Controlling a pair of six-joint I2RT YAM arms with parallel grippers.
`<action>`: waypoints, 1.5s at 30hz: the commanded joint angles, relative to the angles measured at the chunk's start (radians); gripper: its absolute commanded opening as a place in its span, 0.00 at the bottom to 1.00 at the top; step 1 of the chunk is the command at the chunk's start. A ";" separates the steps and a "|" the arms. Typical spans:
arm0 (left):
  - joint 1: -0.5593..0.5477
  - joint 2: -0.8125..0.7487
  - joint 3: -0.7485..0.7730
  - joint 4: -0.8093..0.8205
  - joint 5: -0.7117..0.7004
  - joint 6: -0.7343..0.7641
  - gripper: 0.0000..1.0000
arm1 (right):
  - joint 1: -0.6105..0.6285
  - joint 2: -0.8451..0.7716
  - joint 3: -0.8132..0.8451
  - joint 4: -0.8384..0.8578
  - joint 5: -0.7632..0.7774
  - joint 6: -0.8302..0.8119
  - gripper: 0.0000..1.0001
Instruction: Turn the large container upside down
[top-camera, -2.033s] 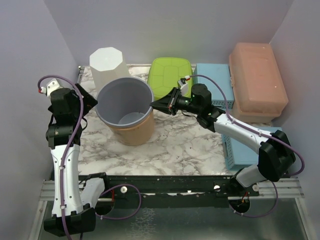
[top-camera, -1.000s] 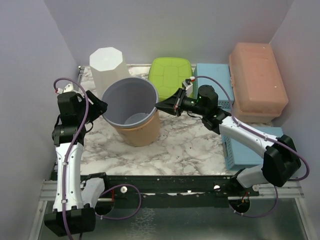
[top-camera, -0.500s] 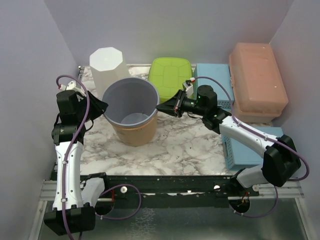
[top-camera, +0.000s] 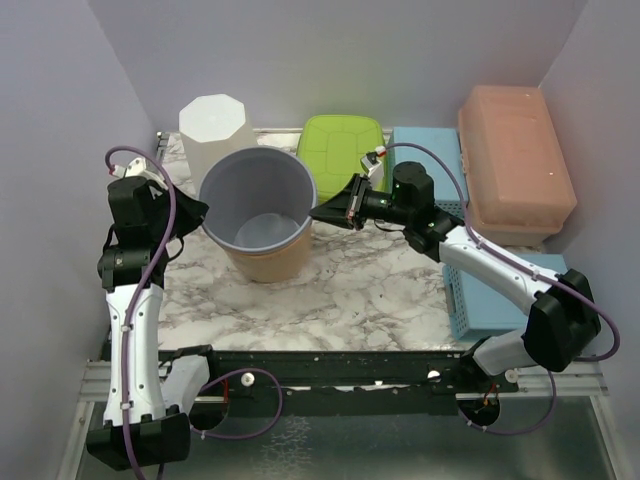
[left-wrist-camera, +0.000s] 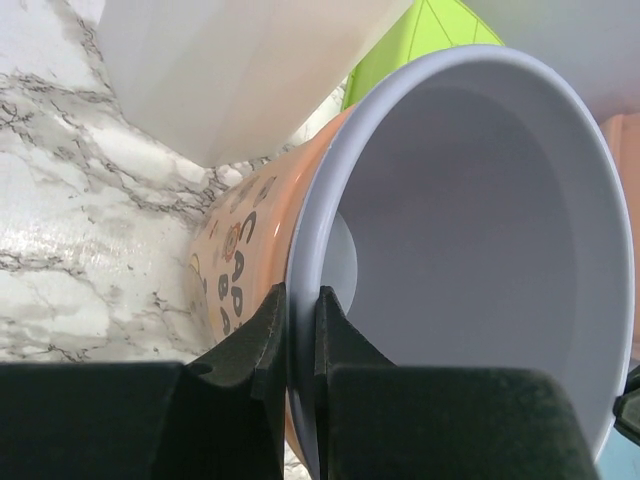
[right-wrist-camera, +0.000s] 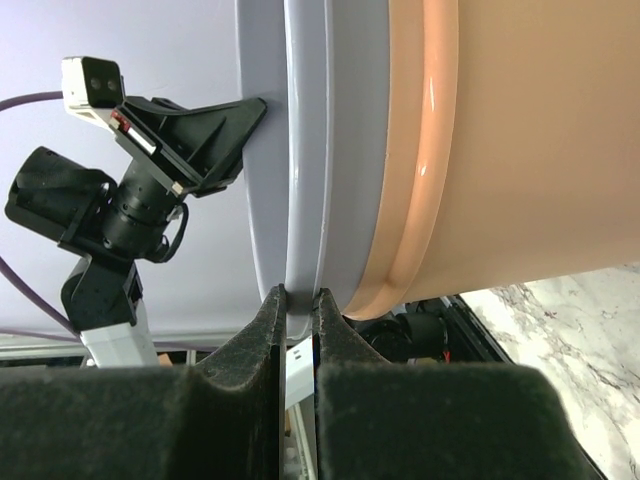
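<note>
Orange-walled, lavender-rimmed bucket (top-camera: 268, 262) is mouth-up at the left-centre of the surface (top-camera: 370, 290), just in front of the white octagonal tub (top-camera: 212, 125). Left tool (top-camera: 196, 213) pinches the rim's left side and right tool (top-camera: 318, 212) the opposite side, both narrow on the lip. The line between grips looks like the roll axis, with neither arm nearer.

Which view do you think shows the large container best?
Top external: the whole large container shows, rim to base. Left wrist shows its interior and lettered side; right wrist, just rim and outer wall.
</note>
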 joint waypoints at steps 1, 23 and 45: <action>-0.016 -0.013 0.067 0.044 0.029 -0.004 0.04 | 0.001 -0.002 0.045 0.032 -0.027 -0.040 0.01; -0.074 0.056 0.244 -0.119 -0.121 -0.036 0.05 | 0.001 -0.038 0.075 0.071 -0.016 0.046 0.05; -0.079 0.005 0.177 -0.053 -0.023 -0.026 0.00 | 0.000 -0.006 -0.005 0.267 0.072 0.185 0.39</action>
